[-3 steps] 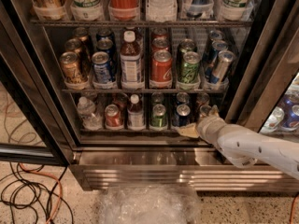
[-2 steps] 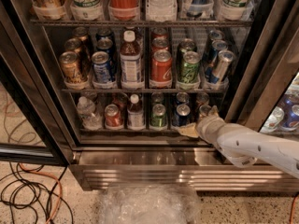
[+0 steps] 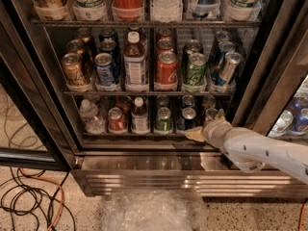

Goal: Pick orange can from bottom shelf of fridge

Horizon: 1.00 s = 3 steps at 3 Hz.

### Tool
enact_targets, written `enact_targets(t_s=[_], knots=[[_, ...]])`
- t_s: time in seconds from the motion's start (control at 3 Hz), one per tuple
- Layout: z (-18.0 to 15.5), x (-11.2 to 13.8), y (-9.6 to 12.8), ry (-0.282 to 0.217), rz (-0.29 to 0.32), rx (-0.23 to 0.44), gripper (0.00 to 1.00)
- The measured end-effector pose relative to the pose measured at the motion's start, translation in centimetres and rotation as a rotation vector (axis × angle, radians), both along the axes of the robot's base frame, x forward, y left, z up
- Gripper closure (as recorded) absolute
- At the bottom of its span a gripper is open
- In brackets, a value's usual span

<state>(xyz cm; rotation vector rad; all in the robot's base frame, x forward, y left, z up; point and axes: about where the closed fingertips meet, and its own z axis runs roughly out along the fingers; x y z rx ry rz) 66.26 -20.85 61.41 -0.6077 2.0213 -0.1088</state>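
Note:
The fridge (image 3: 43, 105) stands open in front of me, with drinks on wire racks. Its bottom shelf (image 3: 130, 135) holds a clear bottle, a red can (image 3: 116, 119), a small bottle, a green can (image 3: 163, 119) and a dark blue can (image 3: 186, 118). At the right end of that shelf a can with a silver top (image 3: 210, 113) shows only partly, so I cannot be sure it is the orange can. My gripper (image 3: 208, 125) comes in from the right on a white arm (image 3: 264, 150). It sits at that can, in front of it, covering its body.
The middle rack holds larger-looking cans, among them a copper-orange one (image 3: 73, 69) at the left. A ribbed steel base strip (image 3: 159, 182) runs below. Crumpled clear plastic (image 3: 154, 211) lies on the floor. Cables (image 3: 29, 201) lie at the lower left. The door frame (image 3: 279, 71) is close on the right.

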Motion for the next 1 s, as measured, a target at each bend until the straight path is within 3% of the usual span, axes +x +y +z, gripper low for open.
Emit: enact_targets(t_s=[0.33, 1.0], knots=[[-0.14, 0.02, 0.19, 0.001, -0.013, 0.012, 0.02], [-0.23, -0.27, 0.46, 0.014, -0.026, 0.033, 0.05]])
